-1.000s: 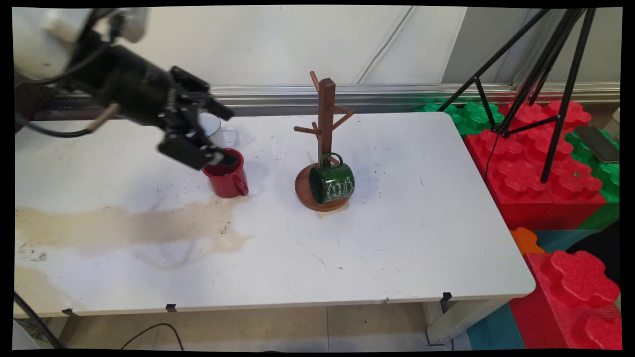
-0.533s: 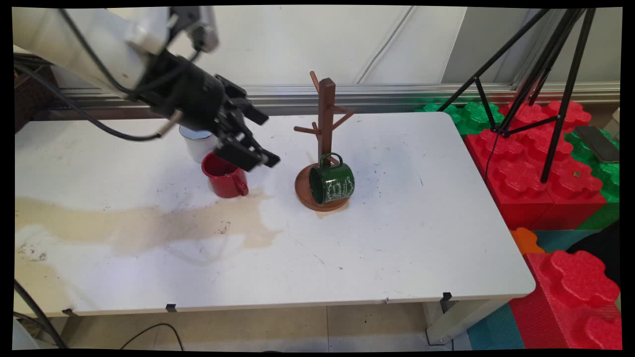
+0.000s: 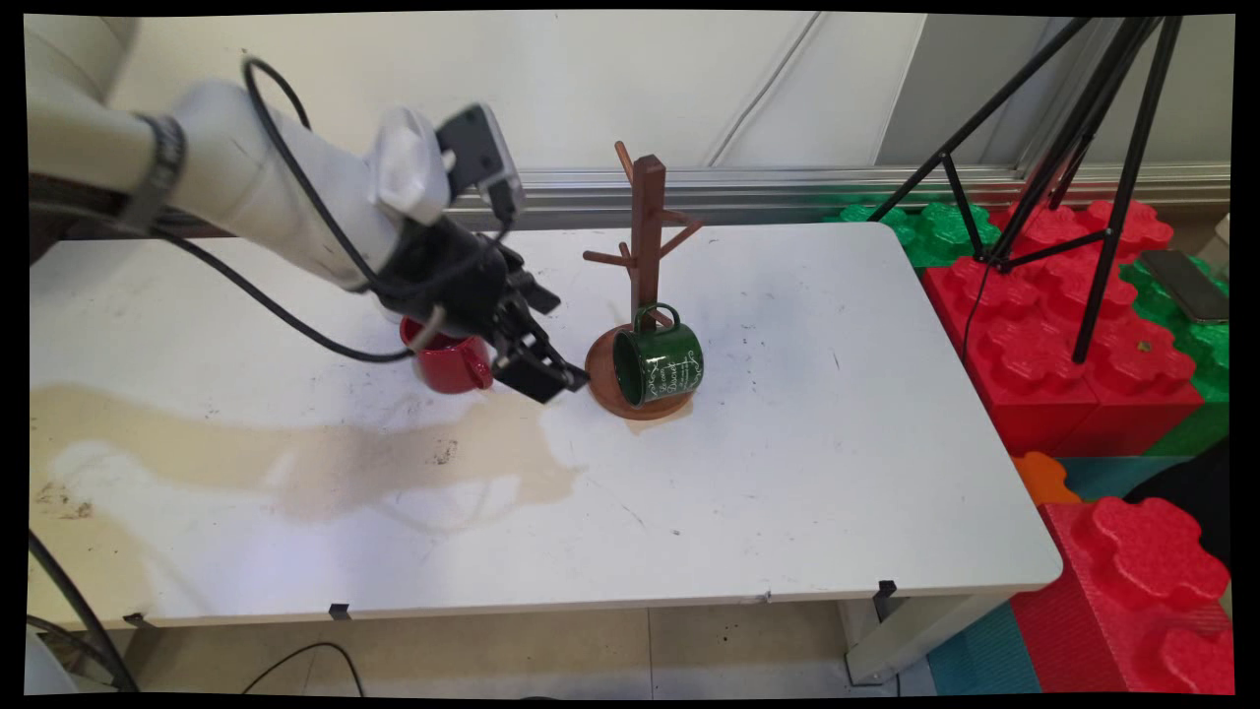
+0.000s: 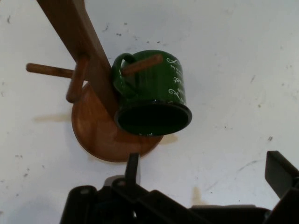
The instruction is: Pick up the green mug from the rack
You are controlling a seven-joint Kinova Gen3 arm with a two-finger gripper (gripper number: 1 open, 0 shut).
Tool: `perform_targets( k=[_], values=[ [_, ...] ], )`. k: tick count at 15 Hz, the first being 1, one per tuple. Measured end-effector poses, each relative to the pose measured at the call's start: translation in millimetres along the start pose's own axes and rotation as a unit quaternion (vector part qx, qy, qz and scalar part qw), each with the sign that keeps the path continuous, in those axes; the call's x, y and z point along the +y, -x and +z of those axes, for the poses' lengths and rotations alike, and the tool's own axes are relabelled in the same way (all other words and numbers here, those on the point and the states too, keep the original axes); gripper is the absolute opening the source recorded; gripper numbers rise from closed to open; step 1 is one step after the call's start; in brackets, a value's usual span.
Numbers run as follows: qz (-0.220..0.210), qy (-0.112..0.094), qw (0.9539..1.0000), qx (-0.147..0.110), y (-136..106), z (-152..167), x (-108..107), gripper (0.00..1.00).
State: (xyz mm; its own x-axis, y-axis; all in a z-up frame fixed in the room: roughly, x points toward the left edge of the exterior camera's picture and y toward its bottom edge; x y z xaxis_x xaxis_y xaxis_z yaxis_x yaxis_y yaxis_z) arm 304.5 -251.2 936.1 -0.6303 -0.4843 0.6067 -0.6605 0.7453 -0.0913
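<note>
We see the gripper [image 3: 544, 366] low over the table [image 3: 787, 473], its jaws spread wide and holding nothing. It sits between the red mug [image 3: 455, 361] and the mug tree [image 3: 645, 256], just beside the tree's round base [image 3: 602, 379], toward the table's far edge and left of its middle. From the hand view, we look straight at that base [image 4: 96, 133], with one finger [image 4: 132, 168] thin at the bottom centre and the other [image 4: 280, 172] out at the right edge, a broad gap between them.

The green mug [image 3: 658, 364] hangs by its handle on a low peg of the tree, tipped on its side with its dark mouth facing the table's near left; in the hand view the mug [image 4: 156, 91] has its mouth turned toward us and white lettering down its side. The red mug stands upright, partly covered by the arm's wrist. The arm's tan shadow [image 3: 295, 453] spreads across the table's left half, toward the near edge. Beyond the table's right edge we see red and green foam blocks [image 3: 1073, 354] and a black tripod [image 3: 1073, 148].
</note>
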Motion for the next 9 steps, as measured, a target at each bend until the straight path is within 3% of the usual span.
perform_targets(
  k=[9],
  values=[
    [-0.023, -0.004, 0.9997, 0.009, 18.7, 61.5, 11.0, 1.00]
  ],
)
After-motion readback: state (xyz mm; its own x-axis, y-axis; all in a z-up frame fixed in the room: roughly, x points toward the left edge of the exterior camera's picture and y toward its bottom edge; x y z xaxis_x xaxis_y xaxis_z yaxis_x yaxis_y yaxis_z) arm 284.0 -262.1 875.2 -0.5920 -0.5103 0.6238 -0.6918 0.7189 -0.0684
